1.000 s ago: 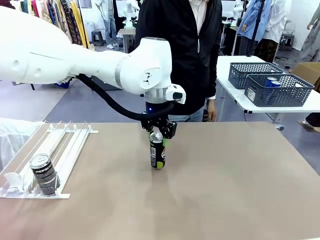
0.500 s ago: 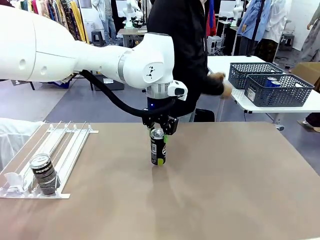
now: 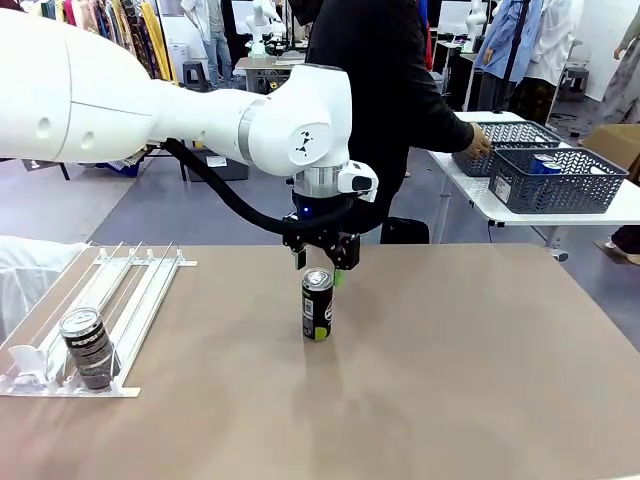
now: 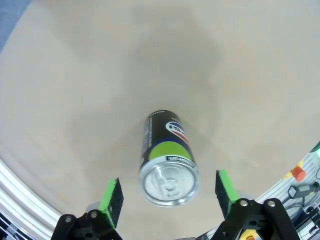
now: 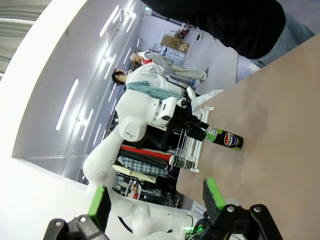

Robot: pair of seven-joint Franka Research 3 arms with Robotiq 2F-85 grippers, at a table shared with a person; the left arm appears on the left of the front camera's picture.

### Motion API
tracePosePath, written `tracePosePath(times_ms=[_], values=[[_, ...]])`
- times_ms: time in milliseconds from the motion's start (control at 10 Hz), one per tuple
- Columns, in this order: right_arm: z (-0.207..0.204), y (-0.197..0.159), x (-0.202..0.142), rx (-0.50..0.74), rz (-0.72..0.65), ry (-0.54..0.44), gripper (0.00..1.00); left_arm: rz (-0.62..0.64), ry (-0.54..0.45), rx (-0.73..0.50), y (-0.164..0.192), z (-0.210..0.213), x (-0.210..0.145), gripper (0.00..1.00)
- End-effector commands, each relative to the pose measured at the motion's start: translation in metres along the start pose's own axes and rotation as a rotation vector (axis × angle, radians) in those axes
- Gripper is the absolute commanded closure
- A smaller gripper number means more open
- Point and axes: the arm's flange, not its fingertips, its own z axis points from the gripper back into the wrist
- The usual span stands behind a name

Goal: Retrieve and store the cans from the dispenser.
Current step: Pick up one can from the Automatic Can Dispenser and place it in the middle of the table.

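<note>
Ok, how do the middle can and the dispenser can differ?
The middle can stands on the table; the dispenser can stands at the near end of the dispenser. The middle can has a green band; the dispenser can shows white lettering. The open left gripper hovers over the middle can, not the dispenser can. Both are upright and dark.

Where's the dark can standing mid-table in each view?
Front view: the can stands upright at the centre of the table, just below the left pincer.
Left wrist view: the can sits lower centre, seen top-down between the open green pads.
Right wrist view: the can, right of centre, turned sideways by camera roll.
Shared landmark: the left pincer at the can's silver top.
</note>
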Motion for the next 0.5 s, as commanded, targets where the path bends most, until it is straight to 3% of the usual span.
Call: tracePosePath(times_ms=[0,200,400], values=[[-0.001,0.003,0.003,0.023,0.020,-0.014,0.00,0.009,-0.043,0.002,0.003,0.015,-0.014,0.00],[-0.001,0.003,0.003,0.023,0.020,-0.014,0.00,0.069,-0.074,-0.074,0.013,0.064,-0.053,0.00],[-0.001,0.003,0.003,0.023,0.020,-0.014,0.00,0.058,-0.039,-0.165,0.028,0.109,-0.121,0.00]])
